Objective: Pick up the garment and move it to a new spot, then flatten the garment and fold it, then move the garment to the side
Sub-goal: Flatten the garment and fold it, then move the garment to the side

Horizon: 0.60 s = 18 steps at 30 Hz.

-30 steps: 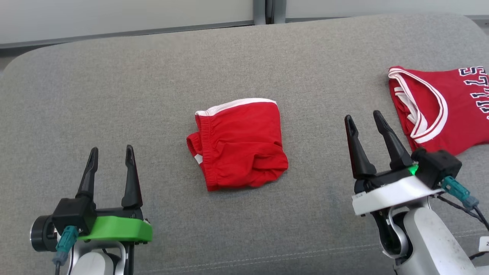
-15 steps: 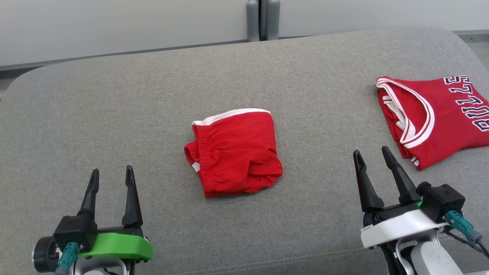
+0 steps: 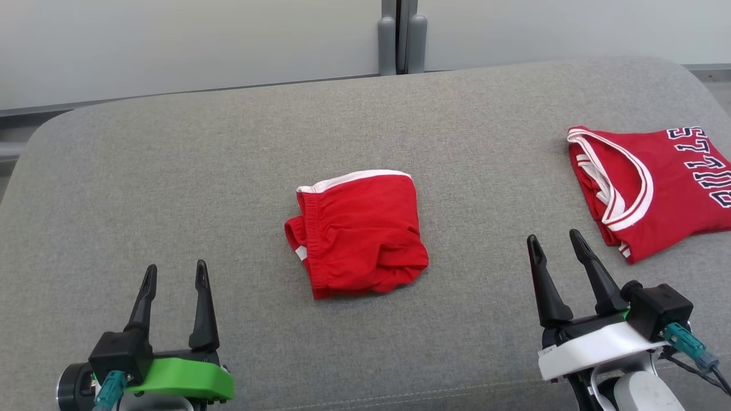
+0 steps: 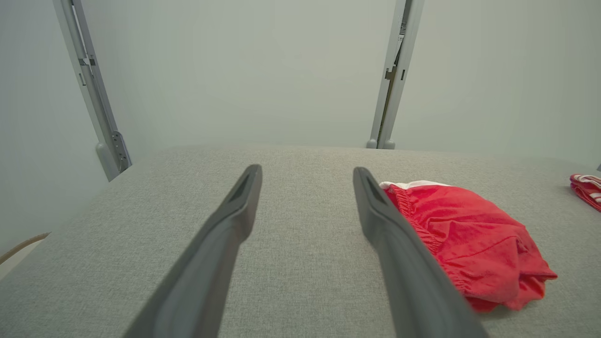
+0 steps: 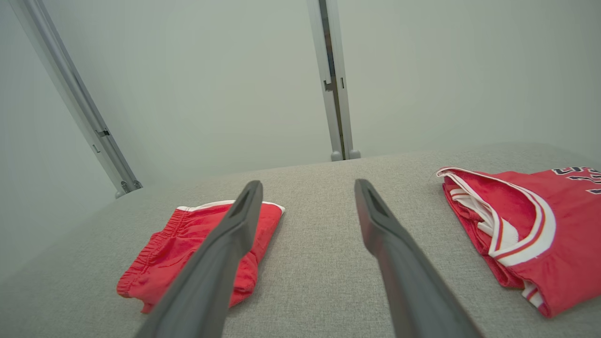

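Here, soft red shorts, crumpled and folded into a rough square with a white band, lie mid-way across the coarse grey woven cushion, at two o'clock from my left gripper. A red jersey lies at two o'clock from my right gripper. Both grippers stand spread and empty.

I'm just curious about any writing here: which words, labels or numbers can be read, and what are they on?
"BULLS": dark letters on the red jersey, running sideways at the head view's right edge, the B partly cut off.
Right wrist view, same jersey: letters cut by the edge, unreadable.
A small white tag on the mount of the right gripper: too small to read.
The red shorts: no writing seen.
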Available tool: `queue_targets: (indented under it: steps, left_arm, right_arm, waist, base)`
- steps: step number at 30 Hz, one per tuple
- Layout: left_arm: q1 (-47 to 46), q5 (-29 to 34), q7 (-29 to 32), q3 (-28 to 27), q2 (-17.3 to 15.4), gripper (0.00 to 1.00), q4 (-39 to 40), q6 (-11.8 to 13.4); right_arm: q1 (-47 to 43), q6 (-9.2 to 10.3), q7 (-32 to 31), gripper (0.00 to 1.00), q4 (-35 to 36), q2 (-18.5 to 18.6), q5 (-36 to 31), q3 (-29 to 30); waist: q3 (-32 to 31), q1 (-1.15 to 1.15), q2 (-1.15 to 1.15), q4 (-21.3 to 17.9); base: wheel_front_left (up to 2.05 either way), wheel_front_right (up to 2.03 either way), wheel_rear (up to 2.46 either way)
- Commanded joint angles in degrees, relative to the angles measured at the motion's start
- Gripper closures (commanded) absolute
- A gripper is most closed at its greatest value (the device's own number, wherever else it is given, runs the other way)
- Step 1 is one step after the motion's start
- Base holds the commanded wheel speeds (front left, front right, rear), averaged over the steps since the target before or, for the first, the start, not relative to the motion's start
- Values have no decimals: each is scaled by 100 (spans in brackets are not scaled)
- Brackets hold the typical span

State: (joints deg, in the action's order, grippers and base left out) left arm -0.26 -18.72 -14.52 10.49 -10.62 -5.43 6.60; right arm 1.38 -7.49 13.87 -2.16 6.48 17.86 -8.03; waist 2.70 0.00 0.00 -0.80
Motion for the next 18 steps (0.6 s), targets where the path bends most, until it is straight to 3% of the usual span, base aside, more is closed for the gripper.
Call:
queue_targets:
  steps: [1,11,18]
  left_arm:
    - [35,-48,-19,-5,-23,0,4,-1]
    - [-32,-45,-32,38,-6,0,-31,-6]
    - [-192,-21,-49,159,98,0,-57,-55]
  right_arm:
    - [-74,0,-10,0,23,9,-21,10]
    - [-127,1,-23,0,9,-6,42,47]
    - [65,1,-218,0,-299,182,407,154]
  waist:
    - [6,0,0,7]
    - [5,0,0,101]
    - [51,0,0,496]
  base:
    - [0,0,0]
    - [0,0,0]
    - [0,0,0]
